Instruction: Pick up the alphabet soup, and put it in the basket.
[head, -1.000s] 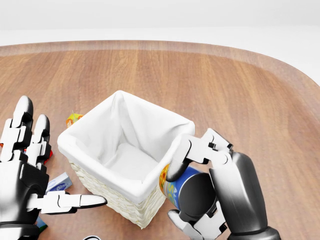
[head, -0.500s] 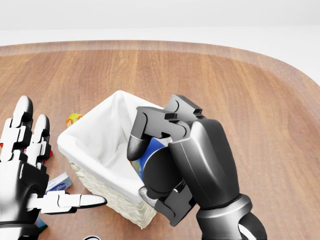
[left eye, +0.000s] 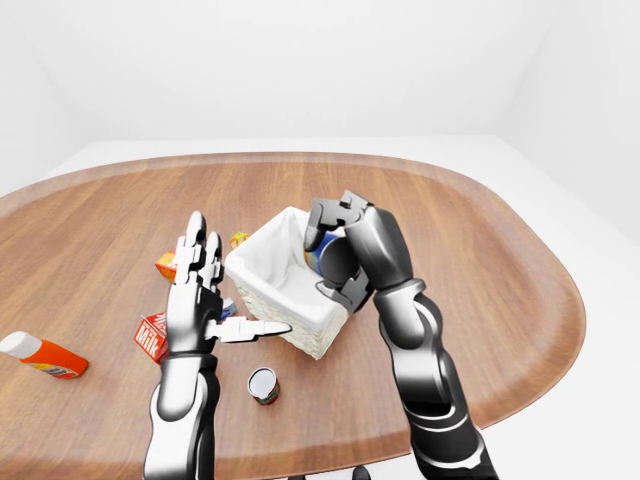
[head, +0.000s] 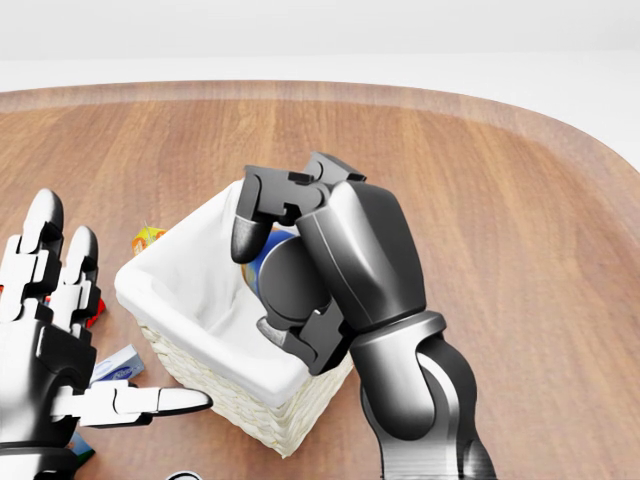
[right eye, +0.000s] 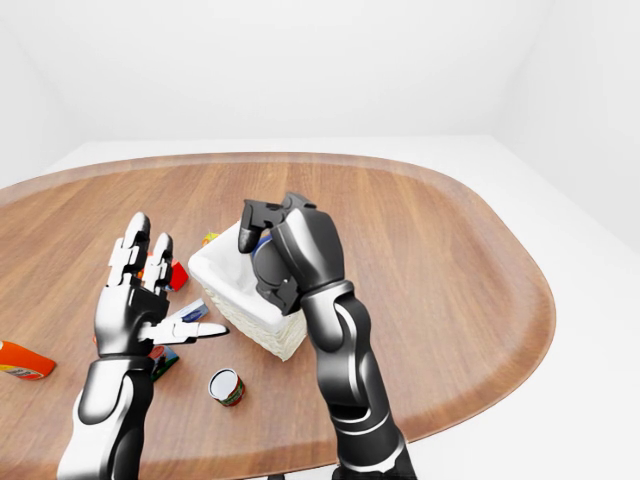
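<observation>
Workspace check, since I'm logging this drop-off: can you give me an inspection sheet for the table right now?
Surface: oval wooden table, intact.
Job's things: alphabet soup held over the white-lined wicker basket, not yet released.
Clutter: small can standing upright, orange bottle, red carton and other small packets left of the basket.
Grippers: right hand closed on the soup; left hand open, empty.
Cables: nothing seen.
Surroundings: plain white room.

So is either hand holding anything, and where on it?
The right hand grips the soup can by its side wall, over the basket. The left hand is open and holds nothing.
</observation>
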